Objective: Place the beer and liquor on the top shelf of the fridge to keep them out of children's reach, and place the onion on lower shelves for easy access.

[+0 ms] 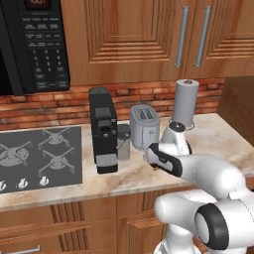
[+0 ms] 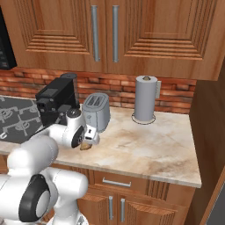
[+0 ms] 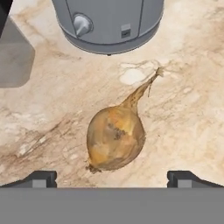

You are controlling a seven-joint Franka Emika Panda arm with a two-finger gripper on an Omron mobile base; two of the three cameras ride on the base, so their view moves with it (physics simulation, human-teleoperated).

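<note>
The onion [image 3: 116, 139], a tan-yellow bulb with a thin dry stem tip, lies on the beige stone counter [image 3: 192, 122] just in front of the toaster. My gripper [image 3: 113, 177] hangs straight above it, open wide, with one fingertip on each side of the bulb and not touching it. From the right base view the onion [image 2: 85, 146] peeks out under the white hand, where the gripper [image 2: 91, 139] points down at it. In the left base view a sliver of the onion [image 1: 156, 167] shows beneath the wrist. The beer, the liquor and the fridge shelves are out of view.
A grey toaster [image 1: 145, 126] stands right behind the onion, with a black coffee machine [image 1: 102, 130] to its left. A paper towel roll [image 1: 185, 102] stands at the back wall. The stove [image 1: 39, 156] lies further left, and a wooden side panel [image 2: 208, 132] bounds the counter's right end.
</note>
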